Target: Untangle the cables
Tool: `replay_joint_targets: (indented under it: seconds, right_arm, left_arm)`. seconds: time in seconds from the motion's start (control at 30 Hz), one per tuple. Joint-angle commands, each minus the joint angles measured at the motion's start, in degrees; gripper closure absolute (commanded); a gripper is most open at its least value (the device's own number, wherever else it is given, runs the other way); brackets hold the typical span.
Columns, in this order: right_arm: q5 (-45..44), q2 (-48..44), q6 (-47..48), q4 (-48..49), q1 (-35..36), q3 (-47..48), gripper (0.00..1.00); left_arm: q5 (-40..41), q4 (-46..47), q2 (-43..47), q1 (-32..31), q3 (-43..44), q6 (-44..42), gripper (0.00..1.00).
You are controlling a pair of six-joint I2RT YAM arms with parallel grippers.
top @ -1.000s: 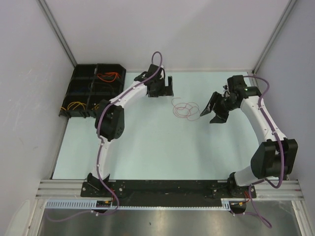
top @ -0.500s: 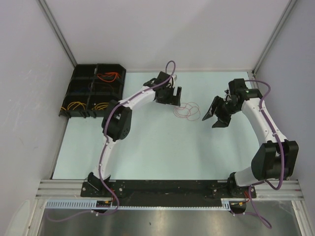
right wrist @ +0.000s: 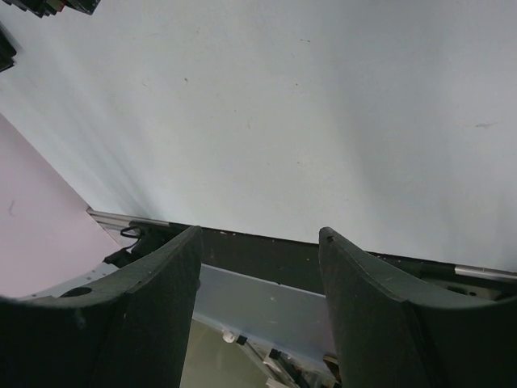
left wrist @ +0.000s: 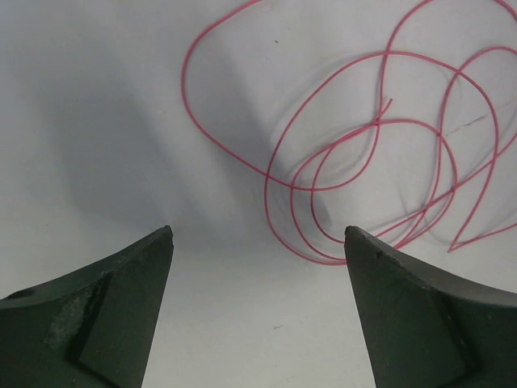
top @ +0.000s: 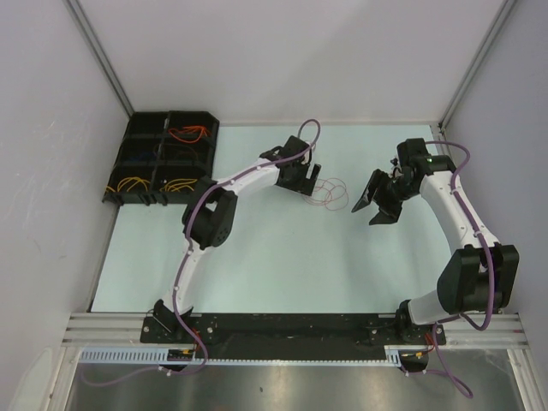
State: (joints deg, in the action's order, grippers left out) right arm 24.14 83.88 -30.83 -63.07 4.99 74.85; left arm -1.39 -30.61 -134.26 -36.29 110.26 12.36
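Note:
A thin pinkish-red cable [top: 330, 193] lies in tangled loops on the pale table, between my two grippers. In the left wrist view the cable [left wrist: 355, 174] loops just beyond my fingertips. My left gripper [top: 306, 184] is open and empty, right at the cable's left edge; in its own view it [left wrist: 258, 234] stands with jaws wide apart over bare table. My right gripper [top: 374, 205] is open and empty, lifted off the table a little right of the cable; in its own view it [right wrist: 258, 234] points toward the near edge. Orange [top: 187, 134] and yellow [top: 130, 183] cables lie in the bin.
A black compartment bin [top: 163, 154] stands at the back left corner of the table. Grey walls close in the back and both sides. The black base rail [top: 282, 330] runs along the near edge and shows in the right wrist view [right wrist: 275, 255].
My left gripper has moved slightly right and toward the near edge, staying close to the cable's left edge. My right gripper has shifted only slightly. The cable has not moved.

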Motion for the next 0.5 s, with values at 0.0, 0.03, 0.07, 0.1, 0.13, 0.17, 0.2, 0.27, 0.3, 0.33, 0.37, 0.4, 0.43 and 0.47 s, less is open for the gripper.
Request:
replay_joint_targets:
  seconds: [0.0, 0.03, 0.07, 0.1, 0.13, 0.17, 0.2, 0.27, 0.3, 0.33, 0.37, 0.4, 0.43, 0.47]
  right_arm:
    - [-0.8, -0.9, 0.6, -0.8, -0.2, -0.1, 0.36]
    - [-0.8, -0.7, 0.6, -0.9, -0.2, -0.1, 0.36]
    - [-0.8, -0.6, 0.6, -0.9, -0.2, -0.1, 0.36]
    - [-0.7, -0.6, 0.6, -0.9, -0.2, -0.1, 0.36]
    - [-0.7, -0.4, 0.6, -0.8, -0.2, -0.1, 0.36]
    - [-0.8, -0.4, 0.6, -0.8, -0.2, -0.1, 0.36]
    - [-0.7, -0.3, 0.5, -0.8, -0.2, -0.1, 0.36]
    - [-0.7, -0.1, 0.5, -0.9, -0.2, -0.1, 0.36]
    - [-0.7, 0.1, 0.6, -0.9, -0.2, -0.1, 0.36]
    - [-0.6, 0.1, 0.5, -0.9, -0.1, -0.1, 0.36]
    - [-0.6, 0.3, 0.4, -0.9, -0.1, -0.1, 0.36]
    - [-0.6, 0.3, 0.4, -0.9, -0.1, -0.1, 0.36]
    - [-0.4, 0.3, 0.3, -0.9, 0.0, -0.1, 0.36]
    - [-0.3, 0.6, 0.3, -0.7, 0.0, -0.1, 0.36]
  left_arm:
    - [5.2, 0.5, -0.9, -1.1, 2.2, -1.6, 0.09]
    - [5.8, 0.3, -1.1, -1.2, 2.5, -1.6, 0.1]
    - [6.7, 0.2, -1.7, -1.5, 3.1, -1.3, 0.11]
    - [6.7, 0.0, -2.1, -1.6, 3.5, -1.3, 0.12]
    - [6.4, 0.1, -2.2, -1.7, 3.7, -1.3, 0.13]
    - [6.0, 0.3, -2.6, -1.9, 3.9, -0.9, 0.13]
    - [6.0, 0.3, -2.9, -2.3, 3.9, -0.7, 0.13]
    - [6.6, 0.4, -3.0, -2.9, 4.1, -0.4, 0.14]
    - [6.9, 0.3, -3.2, -3.2, 4.3, -0.2, 0.15]
    - [7.0, 0.4, -3.2, -3.4, 4.5, -0.1, 0.15]
    - [7.8, 0.1, -3.3, -3.6, 4.8, 0.0, 0.16]
    - [8.4, -0.3, -3.7, -3.7, 5.2, 0.0, 0.18]
    - [8.9, -0.5, -3.7, -4.0, 5.5, 0.2, 0.19]
    - [9.5, -0.5, -3.6, -4.0, 5.5, 0.2, 0.21]
